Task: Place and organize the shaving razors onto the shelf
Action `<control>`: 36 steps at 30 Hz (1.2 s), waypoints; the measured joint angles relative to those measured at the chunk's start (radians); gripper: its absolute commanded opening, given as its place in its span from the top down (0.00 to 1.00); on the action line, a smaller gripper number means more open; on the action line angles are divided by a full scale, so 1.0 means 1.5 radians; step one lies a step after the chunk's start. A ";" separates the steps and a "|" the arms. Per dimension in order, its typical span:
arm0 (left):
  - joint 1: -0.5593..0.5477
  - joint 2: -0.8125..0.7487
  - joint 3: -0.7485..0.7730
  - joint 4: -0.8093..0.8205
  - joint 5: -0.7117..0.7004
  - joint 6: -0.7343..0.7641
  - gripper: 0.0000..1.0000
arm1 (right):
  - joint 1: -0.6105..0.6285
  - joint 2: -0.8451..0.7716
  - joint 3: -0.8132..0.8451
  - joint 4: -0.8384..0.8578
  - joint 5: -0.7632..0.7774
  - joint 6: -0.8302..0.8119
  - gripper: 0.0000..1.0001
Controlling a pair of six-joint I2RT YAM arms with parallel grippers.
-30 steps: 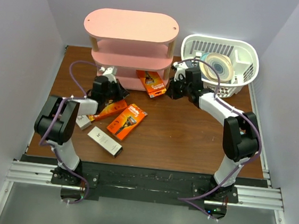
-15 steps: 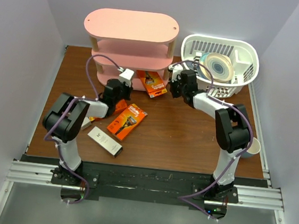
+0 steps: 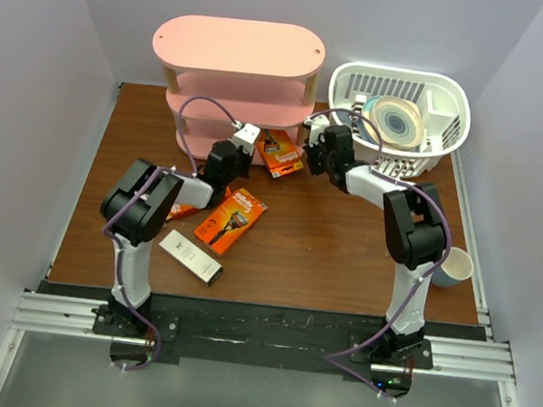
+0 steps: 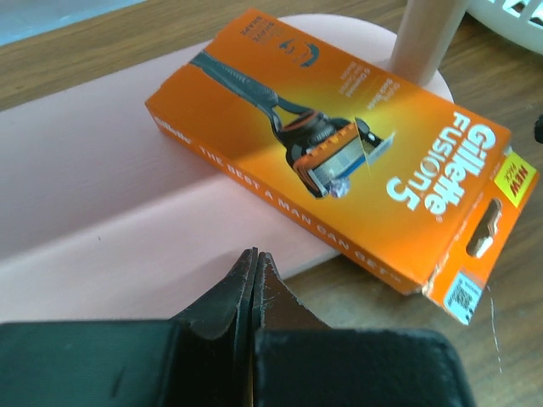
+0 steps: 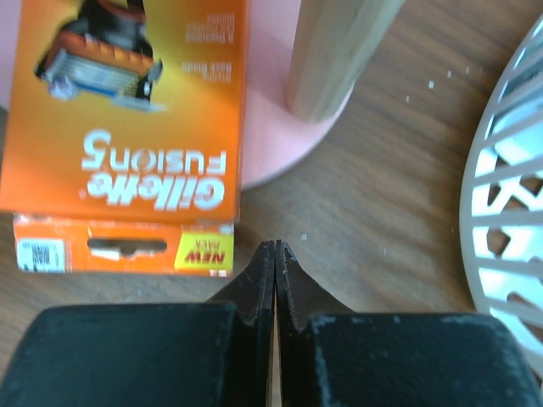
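The pink three-tier shelf (image 3: pixel 239 49) stands at the back. One orange razor pack (image 3: pixel 279 153) lies on its bottom board, overhanging the front edge. It fills the left wrist view (image 4: pixel 339 153) and shows in the right wrist view (image 5: pixel 127 127). My left gripper (image 3: pixel 244 158) is shut and empty, just left of that pack at the board's edge (image 4: pixel 102 195). My right gripper (image 3: pixel 307 157) is shut and empty, just right of the pack near a wooden post (image 5: pixel 339 51). A second orange pack (image 3: pixel 232 219) lies on the table. A third (image 3: pixel 185 211) is partly under my left arm. One whitish box (image 3: pixel 190 256) lies near the front.
A white slatted basket (image 3: pixel 448 96) holding round discs stands right of the shelf; its wall shows in the right wrist view (image 5: pixel 509 195). A pale blue mug (image 3: pixel 454 267) stands at the right edge. White walls close in the table on both sides.
My left gripper has moved right and back, from the table packs to the shelf's bottom board. My right gripper has come down beside the pack; the mug has come into view.
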 measured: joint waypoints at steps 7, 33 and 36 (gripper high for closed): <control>-0.001 0.020 0.043 -0.016 0.001 0.000 1.00 | 0.000 0.019 0.019 0.009 -0.022 0.015 1.00; -0.029 0.053 0.108 -0.090 -0.009 0.010 1.00 | 0.024 0.019 -0.030 0.004 -0.064 0.077 1.00; -0.034 0.062 0.119 -0.092 -0.032 0.010 1.00 | 0.024 0.019 -0.030 0.004 -0.059 0.086 1.00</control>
